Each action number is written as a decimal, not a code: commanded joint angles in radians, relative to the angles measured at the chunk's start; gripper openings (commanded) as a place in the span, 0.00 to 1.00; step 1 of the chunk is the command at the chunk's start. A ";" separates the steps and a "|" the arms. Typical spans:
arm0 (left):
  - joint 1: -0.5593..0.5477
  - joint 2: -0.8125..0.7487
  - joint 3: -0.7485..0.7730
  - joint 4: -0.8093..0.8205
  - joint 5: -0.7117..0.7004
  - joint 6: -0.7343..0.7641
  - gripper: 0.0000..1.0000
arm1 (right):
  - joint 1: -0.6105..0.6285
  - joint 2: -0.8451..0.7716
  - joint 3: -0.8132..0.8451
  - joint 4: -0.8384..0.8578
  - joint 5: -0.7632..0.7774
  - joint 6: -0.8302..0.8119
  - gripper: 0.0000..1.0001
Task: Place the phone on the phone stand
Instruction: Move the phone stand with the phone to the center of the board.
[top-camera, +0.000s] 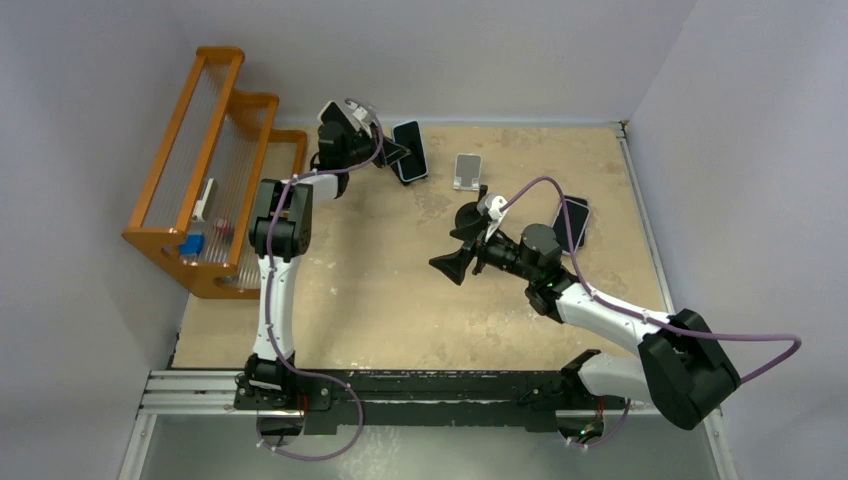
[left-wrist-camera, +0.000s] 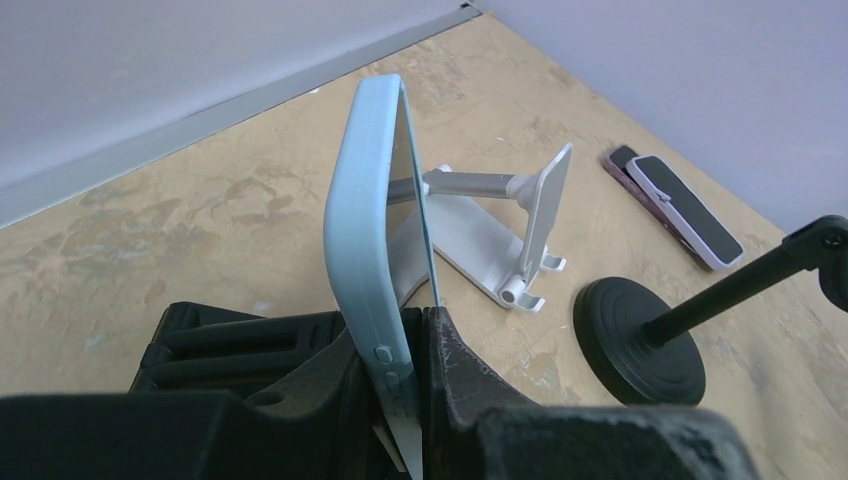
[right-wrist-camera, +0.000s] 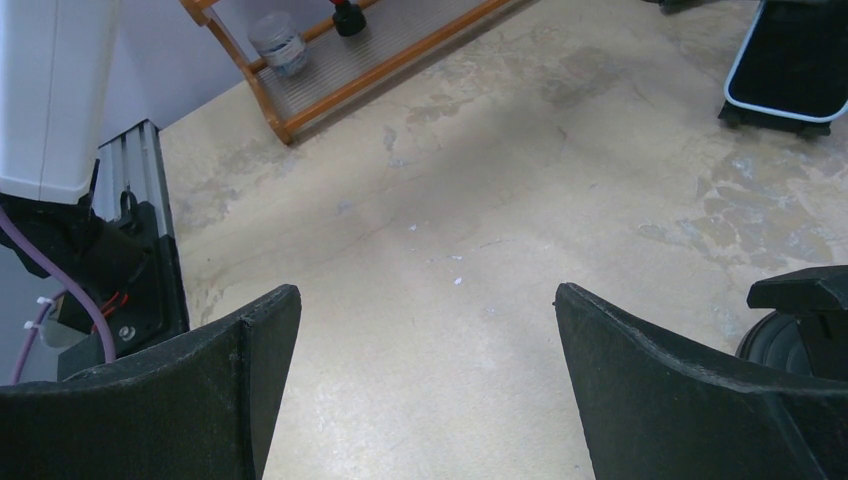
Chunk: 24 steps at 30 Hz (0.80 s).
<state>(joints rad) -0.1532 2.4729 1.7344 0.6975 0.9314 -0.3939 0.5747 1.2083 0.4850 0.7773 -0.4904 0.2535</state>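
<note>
The phone (left-wrist-camera: 362, 230) is clamped upright in the left claw (left-wrist-camera: 402, 345), phone stand (left-wrist-camera: 468, 238) just beyond; the right claw (right-wrist-camera: 425, 295) is spread empty.

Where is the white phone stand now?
The stand sits at the far side of the table in the top view, just right of the phone held by the left gripper.

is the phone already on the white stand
No, the phone stands upright in the left gripper, clamped by its side edge near the middle, and the white stand beyond it holds nothing.
</note>
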 joint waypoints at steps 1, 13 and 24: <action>0.040 -0.069 -0.113 -0.030 -0.147 -0.019 0.00 | -0.004 -0.026 -0.005 0.047 -0.015 0.006 0.99; 0.051 -0.172 -0.278 -0.036 -0.246 0.042 0.00 | -0.003 -0.034 -0.009 0.051 -0.015 0.006 0.99; 0.070 -0.291 -0.425 -0.098 -0.447 0.018 0.00 | -0.004 -0.045 -0.018 0.061 -0.016 0.014 0.99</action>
<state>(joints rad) -0.1371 2.2368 1.3903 0.7143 0.6403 -0.3820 0.5747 1.2007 0.4797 0.7853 -0.4904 0.2550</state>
